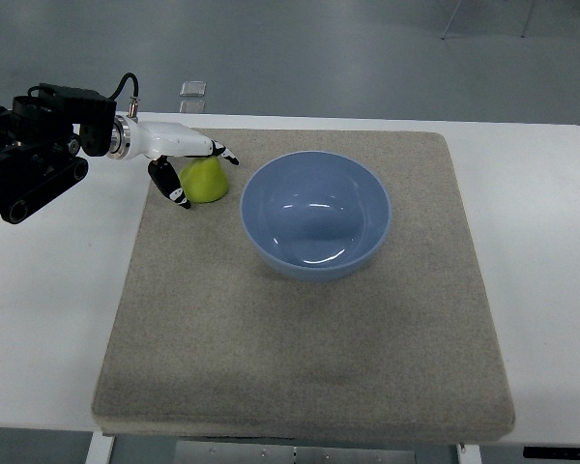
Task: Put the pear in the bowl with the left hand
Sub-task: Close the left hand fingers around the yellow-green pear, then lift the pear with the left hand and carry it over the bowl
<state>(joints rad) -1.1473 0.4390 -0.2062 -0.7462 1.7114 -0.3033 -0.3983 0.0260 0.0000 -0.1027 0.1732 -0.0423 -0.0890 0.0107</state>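
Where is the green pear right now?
The yellow-green pear sits on the grey felt mat near its top-left corner, just left of the light blue bowl, with the left robot hand reaching around it.

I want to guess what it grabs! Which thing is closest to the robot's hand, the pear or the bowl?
The green pear. The left hand has its fingers right around it, while the blue bowl sits farther right on the mat.

The flat white counter carries a square grey felt mat lying directly on it, covering most of its width.
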